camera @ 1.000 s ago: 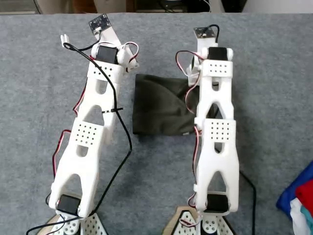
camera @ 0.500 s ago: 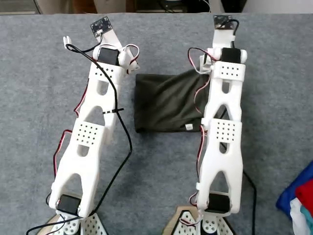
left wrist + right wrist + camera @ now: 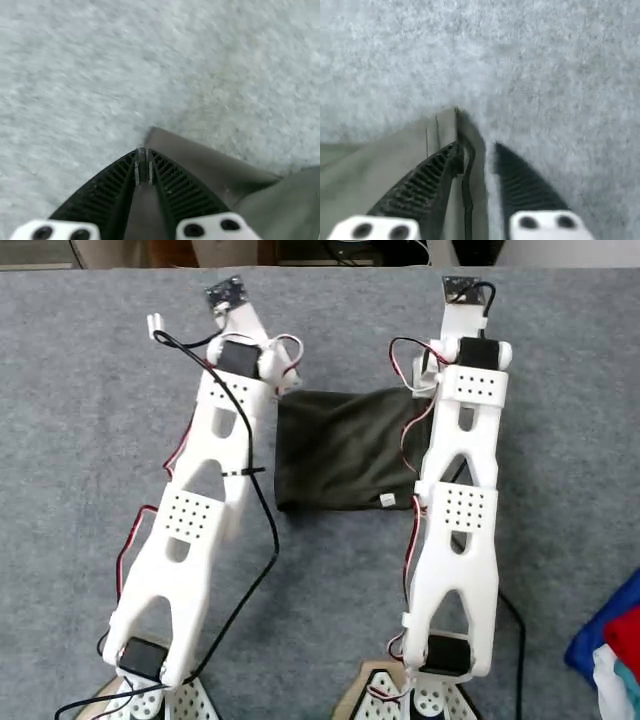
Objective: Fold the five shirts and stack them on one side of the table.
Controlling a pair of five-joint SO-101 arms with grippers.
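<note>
A dark olive shirt [image 3: 345, 450] lies folded flat on the grey table between my two arms. My left gripper [image 3: 142, 167] is at the shirt's far left corner [image 3: 284, 396], shut on nothing, just above the cloth [image 3: 200, 167]. My right gripper [image 3: 477, 150] is at the shirt's far right corner [image 3: 451, 125]. Its fingers are open, one finger [image 3: 435, 172] resting on the cloth, and the hem lies in the gap. A small white tag [image 3: 387, 500] shows at the shirt's near edge.
A pile of coloured shirts [image 3: 610, 645], blue, red and white, sits at the table's near right edge. Bare grey table [image 3: 80, 440] stretches to the left of the left arm and right of the right arm. A black cable [image 3: 262, 510] hangs along the left arm.
My right arm swung to the right, and the shirt's far right corner spread out with it. My left arm shifted a little to the right, toward the shirt's far left corner.
</note>
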